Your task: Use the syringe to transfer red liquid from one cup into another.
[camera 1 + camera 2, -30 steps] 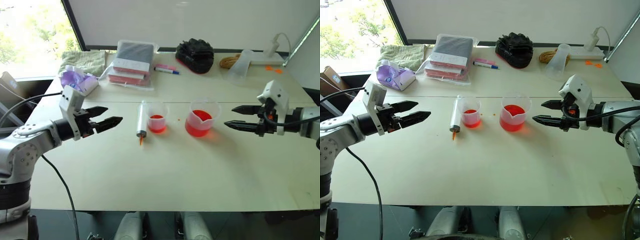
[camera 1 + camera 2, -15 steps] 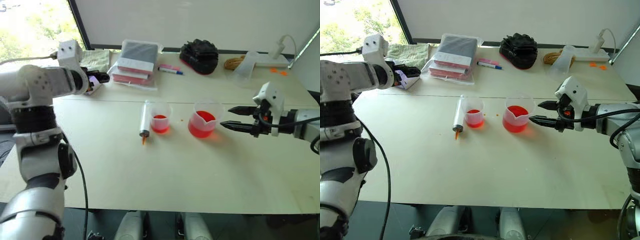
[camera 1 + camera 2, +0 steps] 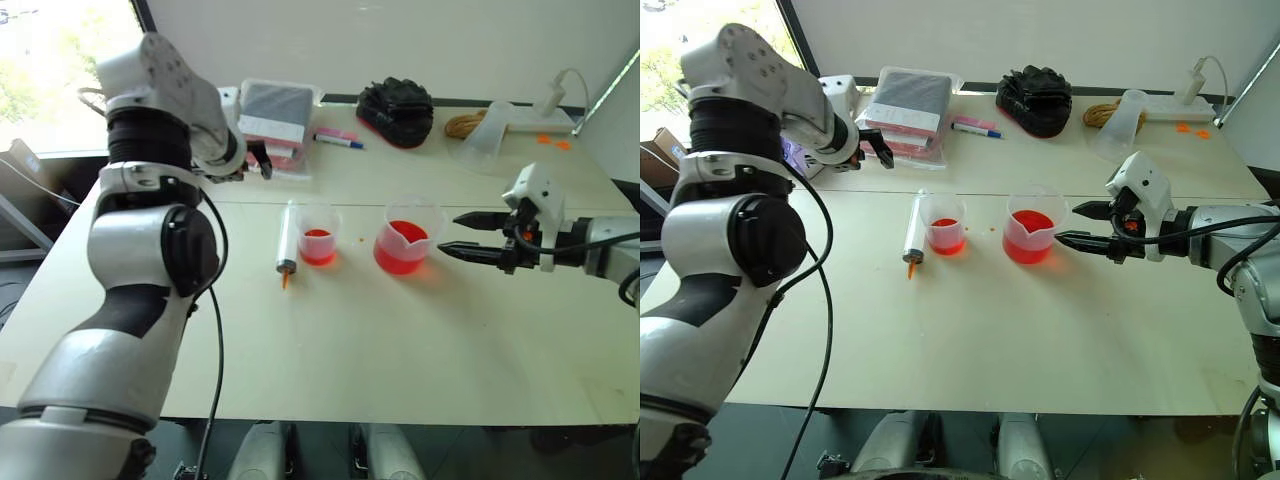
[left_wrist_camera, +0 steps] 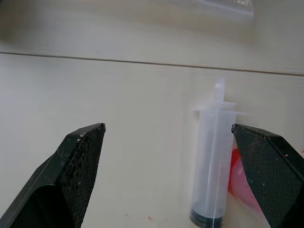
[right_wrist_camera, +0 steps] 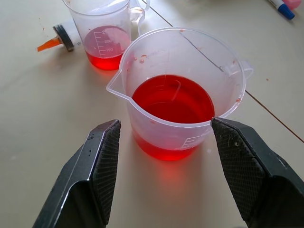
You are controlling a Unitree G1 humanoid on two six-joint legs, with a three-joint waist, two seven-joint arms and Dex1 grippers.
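Observation:
The syringe (image 3: 287, 240) lies flat on the table with its orange tip toward me, right beside the smaller clear cup (image 3: 318, 235), which holds a little red liquid (image 5: 105, 45). The spouted beaker (image 3: 405, 240) stands to its right, about a third full of red liquid (image 5: 173, 99). My left gripper (image 3: 878, 150) hangs open above the table behind the syringe, pointing down; in the left wrist view the syringe (image 4: 213, 156) lies between its spread fingers (image 4: 78, 175). My right gripper (image 3: 455, 235) stays open just right of the beaker, its fingers (image 5: 102, 161) level with the beaker's sides, apart from it.
At the back of the table lie a stack of flat packets (image 3: 270, 115), a blue-capped marker (image 3: 335, 140), a black bundle (image 3: 395, 108), a clear plastic piece (image 3: 485, 125) and a power strip (image 3: 545, 115). My raised left arm hides the table's left back part.
My left arm has swung up from the table's left side and forward over the table, turning its gripper downward above the syringe. The right arm, cups and syringe have stayed put.

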